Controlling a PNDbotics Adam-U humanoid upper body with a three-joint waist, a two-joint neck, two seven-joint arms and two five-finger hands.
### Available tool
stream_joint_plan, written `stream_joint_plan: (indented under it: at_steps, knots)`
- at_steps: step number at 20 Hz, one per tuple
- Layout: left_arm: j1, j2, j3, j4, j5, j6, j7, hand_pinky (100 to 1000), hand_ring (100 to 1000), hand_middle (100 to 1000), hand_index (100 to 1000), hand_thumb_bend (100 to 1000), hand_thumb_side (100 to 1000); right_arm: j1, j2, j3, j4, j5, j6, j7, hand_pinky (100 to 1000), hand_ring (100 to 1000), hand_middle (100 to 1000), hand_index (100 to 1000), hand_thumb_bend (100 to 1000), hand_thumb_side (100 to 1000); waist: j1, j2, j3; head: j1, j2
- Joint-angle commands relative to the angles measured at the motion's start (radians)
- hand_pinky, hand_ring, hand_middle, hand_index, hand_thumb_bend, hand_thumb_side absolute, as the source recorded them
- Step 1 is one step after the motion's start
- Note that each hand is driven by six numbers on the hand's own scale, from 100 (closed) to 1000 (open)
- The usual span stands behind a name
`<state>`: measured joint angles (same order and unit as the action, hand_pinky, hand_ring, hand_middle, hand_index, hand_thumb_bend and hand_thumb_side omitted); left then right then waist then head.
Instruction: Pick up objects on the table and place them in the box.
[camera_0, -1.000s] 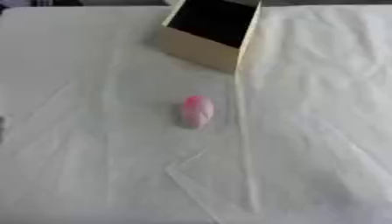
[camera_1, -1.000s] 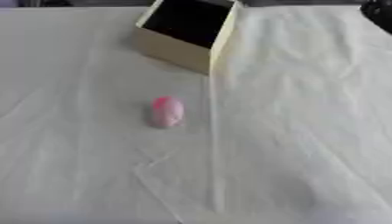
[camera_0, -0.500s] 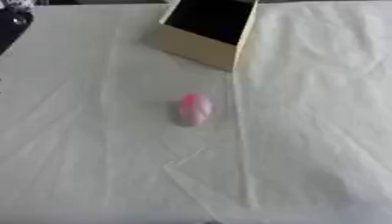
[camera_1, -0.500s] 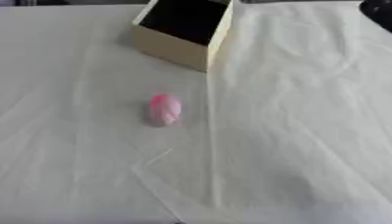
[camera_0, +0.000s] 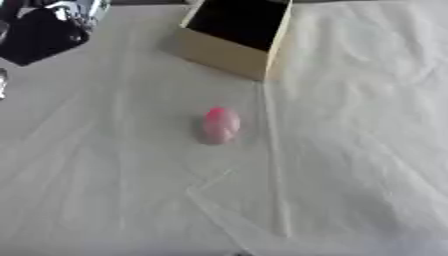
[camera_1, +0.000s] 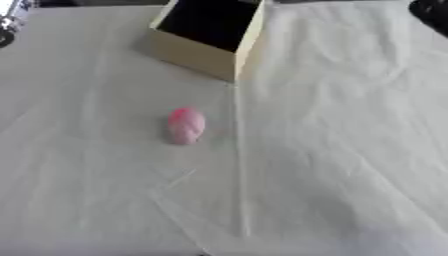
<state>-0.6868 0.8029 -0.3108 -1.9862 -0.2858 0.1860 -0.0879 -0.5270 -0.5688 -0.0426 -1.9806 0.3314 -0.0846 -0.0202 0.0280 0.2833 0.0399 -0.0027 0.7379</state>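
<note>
Pink oval object (camera_0: 220, 125) lies alone mid-counter (camera_0: 350, 150) on white cloth; the open tan box (camera_0: 234, 35) sits at its twelve o'clock, apart; left robot hand (camera_0: 48, 27) shows at ten o'clock, fingers unreadable; right robot hand (camera_1: 432, 11) barely peeks at two o'clock, state unclear.

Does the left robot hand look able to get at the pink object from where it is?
Probably yes: the left robot hand is at the upper left, and only bare cloth lies between it and the pink object; the box stands aside.
</note>
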Motion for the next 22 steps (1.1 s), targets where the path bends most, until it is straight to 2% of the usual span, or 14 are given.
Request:
stream_joint_plan:
  at_steps: [1,4,8,14,16,18,20,22]
  knots:
    - [-0.042,0.077,-0.045,-0.014,0.007,0.013,-0.079,678,749,777,881,202,753,-0.013,-0.027,-0.003,-0.019,-0.006,-0.002,0.007,829,662,592,786,100,665,0.002,-0.016,-0.003,0.001,0.001]
    - [-0.084,0.098,-0.097,-0.014,0.023,0.028,-0.144,683,751,778,885,215,750,-0.013,-0.028,-0.001,-0.019,-0.008,-0.002,0.009,829,662,592,785,100,665,0.005,-0.017,-0.005,0.002,0.002]
    - [-0.143,0.082,-0.151,-0.014,0.050,0.066,-0.218,683,752,781,892,261,735,-0.012,-0.025,0.002,-0.019,-0.011,-0.003,0.012,829,662,591,785,100,665,0.006,-0.019,-0.006,0.000,0.000]
    - [-0.178,0.054,-0.199,-0.014,0.072,0.149,-0.320,698,761,790,895,436,688,-0.011,-0.023,0.001,-0.019,-0.014,-0.002,0.013,829,662,590,785,100,665,0.004,-0.019,-0.008,0.001,-0.003]
    - [-0.181,0.047,-0.208,-0.014,0.075,0.163,-0.358,709,768,794,894,496,656,-0.010,-0.022,0.002,-0.019,-0.015,-0.002,0.014,829,662,590,785,100,665,0.004,-0.019,-0.008,0.000,-0.004]
    - [-0.186,0.038,-0.218,-0.014,0.075,0.171,-0.401,715,772,794,890,584,575,-0.010,-0.021,0.003,-0.019,-0.016,-0.002,0.014,829,662,590,785,100,665,0.003,-0.019,-0.008,0.001,-0.005]
    - [-0.196,0.024,-0.226,-0.014,0.077,0.182,-0.445,715,772,788,882,610,520,-0.010,-0.020,0.003,-0.019,-0.017,-0.002,0.015,829,662,589,785,100,665,0.003,-0.020,-0.008,0.002,-0.004]
    - [-0.206,0.011,-0.231,-0.014,0.080,0.200,-0.472,710,773,792,876,583,469,-0.009,-0.019,0.003,-0.019,-0.018,-0.001,0.016,829,662,589,785,100,665,0.002,-0.020,-0.008,0.002,-0.004]
